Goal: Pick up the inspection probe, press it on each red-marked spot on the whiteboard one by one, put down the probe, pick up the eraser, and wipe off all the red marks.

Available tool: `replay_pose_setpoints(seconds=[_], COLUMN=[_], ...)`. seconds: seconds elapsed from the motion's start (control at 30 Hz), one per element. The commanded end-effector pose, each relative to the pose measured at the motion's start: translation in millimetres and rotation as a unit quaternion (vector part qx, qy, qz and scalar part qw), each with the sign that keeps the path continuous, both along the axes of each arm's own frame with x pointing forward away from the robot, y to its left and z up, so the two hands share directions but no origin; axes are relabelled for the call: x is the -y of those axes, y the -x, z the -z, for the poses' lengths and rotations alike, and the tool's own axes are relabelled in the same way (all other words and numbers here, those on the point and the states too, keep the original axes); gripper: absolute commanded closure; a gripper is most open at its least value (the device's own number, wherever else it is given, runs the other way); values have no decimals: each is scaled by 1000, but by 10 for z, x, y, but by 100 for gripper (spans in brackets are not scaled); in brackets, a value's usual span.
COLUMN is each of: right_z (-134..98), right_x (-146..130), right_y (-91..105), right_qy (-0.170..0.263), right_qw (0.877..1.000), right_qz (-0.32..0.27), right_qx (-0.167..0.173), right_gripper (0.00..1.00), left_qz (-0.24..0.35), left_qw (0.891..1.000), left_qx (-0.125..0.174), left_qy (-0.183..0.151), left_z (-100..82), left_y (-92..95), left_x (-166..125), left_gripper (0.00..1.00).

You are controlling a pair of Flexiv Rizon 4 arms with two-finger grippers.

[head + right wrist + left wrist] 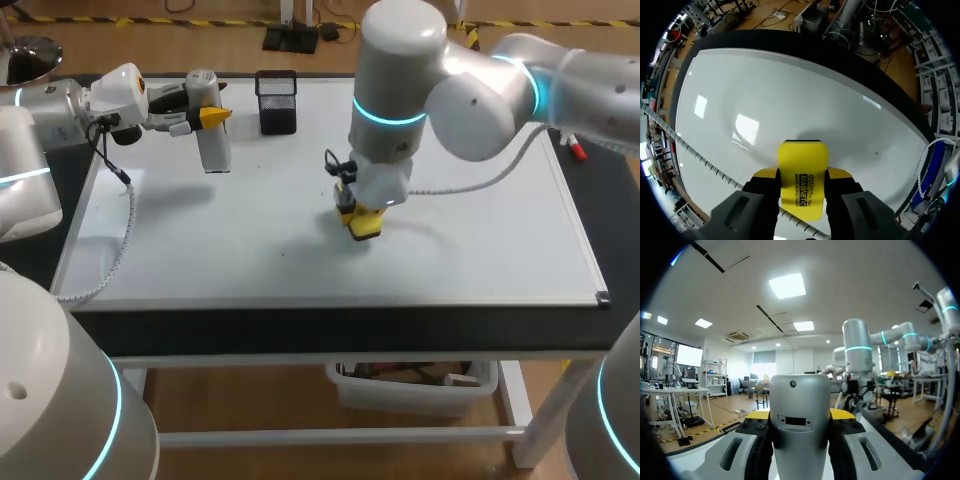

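Note:
My left gripper [207,117] is raised over the back left of the whiteboard [250,230], shut on the grey-white inspection probe [213,140]. In the left wrist view the probe's silver body [800,430] fills the gap between the yellow-tipped fingers of the left gripper [800,415]. My right gripper [365,222] points down at the board's middle, shut on the yellow eraser [366,226]. In the right wrist view the eraser [802,167] sticks out between the fingers of the right gripper [802,176], its end down at the whiteboard [765,100]. I see no red marks on the board.
A black mesh pen holder [277,102] stands at the board's back edge. A red marker [577,150] lies on the dark table to the right of the board. The left arm's coiled cable [122,225] drapes over the board's left side.

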State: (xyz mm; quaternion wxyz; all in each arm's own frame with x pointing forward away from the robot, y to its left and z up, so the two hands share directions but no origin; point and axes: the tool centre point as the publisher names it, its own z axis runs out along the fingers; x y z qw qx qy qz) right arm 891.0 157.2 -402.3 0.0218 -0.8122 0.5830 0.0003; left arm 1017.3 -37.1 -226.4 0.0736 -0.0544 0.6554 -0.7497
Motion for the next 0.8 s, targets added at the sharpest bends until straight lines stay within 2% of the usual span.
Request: replay_pose_setpoints(seconds=[0.03, 0.37, 0.8], right_z=[115, 303, 335], right_x=[-166, -239, -36], right_y=[-73, -91, -149], right_qy=[10, 23, 28], right_qw=[1000, 999, 999], right_qz=[-5, -26, -7], right_qx=[-13, -13, -13], right_gripper=[100, 100, 100], left_qz=[0, 0, 0], left_qw=[1000, 1000, 1000], left_qx=[1, 1, 1], left_qy=[1, 1, 1], left_z=[-3, -3, -3], left_y=[1, 1, 1], left_x=[-1, -1, -1], left_gripper=[100, 100, 100])
